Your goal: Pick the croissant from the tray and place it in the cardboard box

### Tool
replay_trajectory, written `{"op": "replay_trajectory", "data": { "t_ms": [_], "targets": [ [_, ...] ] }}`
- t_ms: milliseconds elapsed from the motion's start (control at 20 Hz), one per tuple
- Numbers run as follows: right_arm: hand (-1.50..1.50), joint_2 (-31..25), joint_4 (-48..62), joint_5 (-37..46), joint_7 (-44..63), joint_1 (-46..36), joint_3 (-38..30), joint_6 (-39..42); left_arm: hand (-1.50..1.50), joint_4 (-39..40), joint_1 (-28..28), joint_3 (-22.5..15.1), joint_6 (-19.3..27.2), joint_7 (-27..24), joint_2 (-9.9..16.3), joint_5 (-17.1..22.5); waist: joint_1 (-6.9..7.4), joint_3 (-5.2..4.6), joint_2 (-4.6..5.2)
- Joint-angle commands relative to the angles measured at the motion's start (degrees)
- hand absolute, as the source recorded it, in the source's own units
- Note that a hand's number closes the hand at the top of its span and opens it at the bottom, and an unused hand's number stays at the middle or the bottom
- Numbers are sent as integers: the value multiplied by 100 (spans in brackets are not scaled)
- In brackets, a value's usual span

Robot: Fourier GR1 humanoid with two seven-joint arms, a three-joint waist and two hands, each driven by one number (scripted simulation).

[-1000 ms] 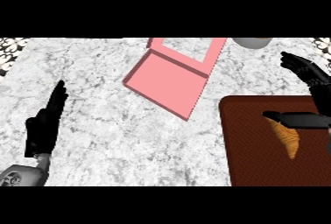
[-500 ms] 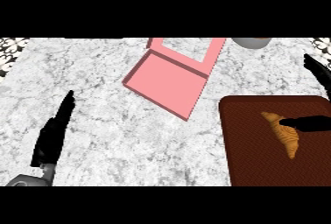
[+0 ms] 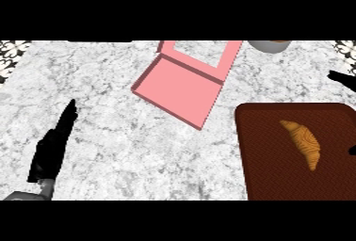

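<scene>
Worktop: white w/ grey marbled veining. Box at 12 o'clock: flat pink, darker pink edges. Tray at 4 o'clock: dark brown, fine woven texture. Croissant on it: golden orange-brown w/ grain-like streaks. My left robot hand at 8 o'clock: black, grey forearm behind.
</scene>
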Motion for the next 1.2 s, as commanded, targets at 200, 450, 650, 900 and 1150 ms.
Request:
{"op": "replay_trajectory", "data": {
  "t_ms": [200,450,650,900,1150],
  "targets": [
    [-150,52,-1157,668,1640,188,896,998,0,-37,169,91,-72,-100,-105,-39,-38,10,-6],
    [-150,255,-1509,908,2127,418,502,1305,0,-215,120,250,-159,158,-140,-295,-38,17,1],
    [-150,887,-1337,1624,2313,515,783,983,0,-211,184,374,-309,67,-272,-303,-13,18,6],
    [-150,621,-1659,1717,2129,1044,224,1260,0,6,428,672,-707,-340,-251,-254,-49,16,3],
    [-150,1335,-1539,2252,2671,539,373,1590,0,-420,379,424,-462,236,-651,-750,-21,17,5]
  ]
}}
